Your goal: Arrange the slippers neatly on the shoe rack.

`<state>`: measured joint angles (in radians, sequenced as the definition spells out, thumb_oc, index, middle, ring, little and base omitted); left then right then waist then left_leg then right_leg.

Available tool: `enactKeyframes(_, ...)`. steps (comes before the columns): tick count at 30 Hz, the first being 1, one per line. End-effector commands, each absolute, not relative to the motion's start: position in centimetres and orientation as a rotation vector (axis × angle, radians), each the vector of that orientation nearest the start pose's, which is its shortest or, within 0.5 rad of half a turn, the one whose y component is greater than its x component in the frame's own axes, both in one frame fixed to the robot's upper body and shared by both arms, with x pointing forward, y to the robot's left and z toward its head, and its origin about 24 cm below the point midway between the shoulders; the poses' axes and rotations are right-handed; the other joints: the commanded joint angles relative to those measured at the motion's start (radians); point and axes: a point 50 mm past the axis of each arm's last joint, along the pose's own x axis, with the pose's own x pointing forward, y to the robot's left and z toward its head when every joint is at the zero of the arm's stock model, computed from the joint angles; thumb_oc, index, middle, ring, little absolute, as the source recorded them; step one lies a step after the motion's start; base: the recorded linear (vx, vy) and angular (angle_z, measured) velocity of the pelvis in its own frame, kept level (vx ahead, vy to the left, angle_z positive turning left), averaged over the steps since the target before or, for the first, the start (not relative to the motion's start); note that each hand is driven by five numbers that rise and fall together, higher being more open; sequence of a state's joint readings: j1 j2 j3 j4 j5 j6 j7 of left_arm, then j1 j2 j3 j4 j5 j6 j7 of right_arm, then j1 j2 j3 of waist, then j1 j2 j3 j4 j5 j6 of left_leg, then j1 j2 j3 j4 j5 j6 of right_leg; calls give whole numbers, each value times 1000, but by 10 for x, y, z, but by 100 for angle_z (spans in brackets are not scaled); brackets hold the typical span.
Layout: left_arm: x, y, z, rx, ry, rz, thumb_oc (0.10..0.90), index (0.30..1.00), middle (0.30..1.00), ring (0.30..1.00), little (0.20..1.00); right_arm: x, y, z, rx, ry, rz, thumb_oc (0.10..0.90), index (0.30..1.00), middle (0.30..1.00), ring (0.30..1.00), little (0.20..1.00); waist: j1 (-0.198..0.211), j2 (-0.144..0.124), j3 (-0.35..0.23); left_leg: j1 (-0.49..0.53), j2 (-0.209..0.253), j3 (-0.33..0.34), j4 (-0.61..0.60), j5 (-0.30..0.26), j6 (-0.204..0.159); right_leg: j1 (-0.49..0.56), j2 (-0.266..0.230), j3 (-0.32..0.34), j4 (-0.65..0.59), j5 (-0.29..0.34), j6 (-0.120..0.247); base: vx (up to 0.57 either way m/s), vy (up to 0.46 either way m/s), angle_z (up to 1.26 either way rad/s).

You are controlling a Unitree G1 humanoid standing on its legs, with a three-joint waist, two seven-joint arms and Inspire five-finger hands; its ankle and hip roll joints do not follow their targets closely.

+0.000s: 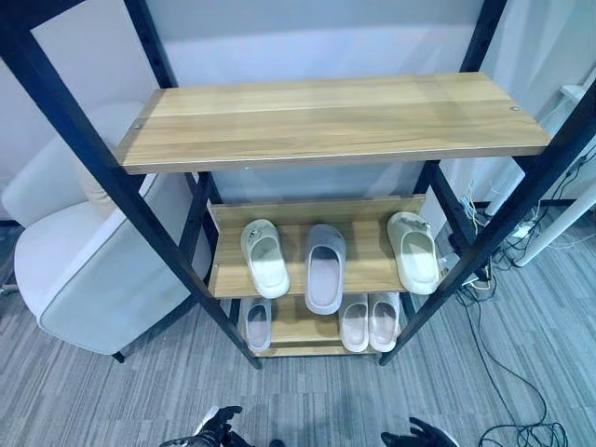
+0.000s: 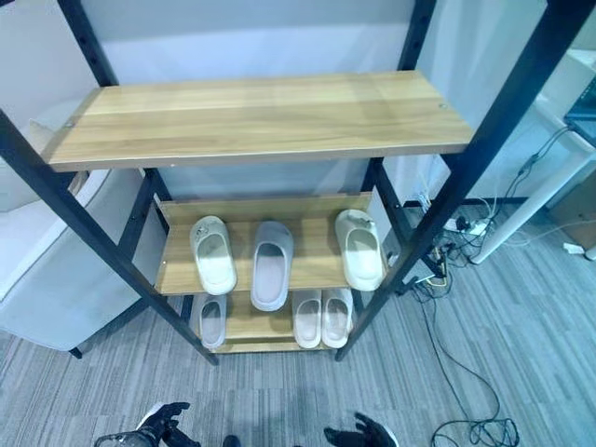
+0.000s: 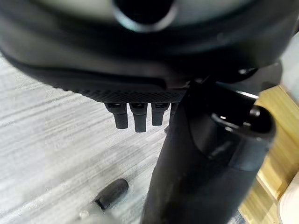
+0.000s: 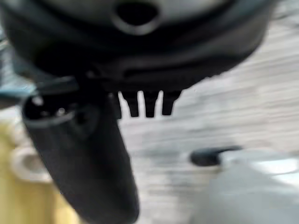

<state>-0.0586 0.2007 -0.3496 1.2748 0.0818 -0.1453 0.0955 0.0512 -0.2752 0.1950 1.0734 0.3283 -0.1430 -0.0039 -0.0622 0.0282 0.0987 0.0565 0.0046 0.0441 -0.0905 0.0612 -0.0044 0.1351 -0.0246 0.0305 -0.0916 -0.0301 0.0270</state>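
Both hands hang low over the grey floor (image 1: 112, 391), well short of the rack (image 1: 326, 126); the left hand (image 1: 219, 426) and right hand (image 1: 416, 435) hold nothing, fingers loosely extended. Three pale slippers (image 1: 324, 265) lie toes-in on the middle shelf, the middle one greyer and jutting forward. Three more (image 1: 369, 320) on the bottom shelf are partly hidden.
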Motion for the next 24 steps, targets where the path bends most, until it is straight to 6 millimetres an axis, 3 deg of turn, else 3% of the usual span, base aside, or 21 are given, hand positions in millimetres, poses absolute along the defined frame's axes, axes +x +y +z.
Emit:
enactKeyframes(1,123,200,-158,545,1035,-203,800,900,900,900,900,130,-231,-134,-138,852,-56,800,900,900,900,900,26,-23,-50,9,-1,0,11,-72,-23,-40,-53,-14,33,1,97,0,0,0)
enactKeyframes(9,116,197,-161,578,1050,-243,800,900,900,900,900,176,-180,-96,-134,570,244,800,900,900,900,900,40,-36,-49,8,1,-10,3,-67,-26,-37,-49,-33,13,8,99,-9,-4,1)
enactKeyframes(15,122,197,-159,614,1032,-264,800,900,900,900,900,209,-152,-48,-153,326,464,800,900,900,900,900,55,-50,-41,-29,-4,-24,3,-53,-36,-55,-48,-57,4,11,103,-57,-15,16)
enactKeyframes(24,126,193,-159,621,1034,-322,800,900,900,900,900,226,-116,30,-184,50,857,800,900,900,900,900,69,-62,-42,-20,-1,-36,3,-57,-42,-38,-47,-78,4,2,102,8,0,8)
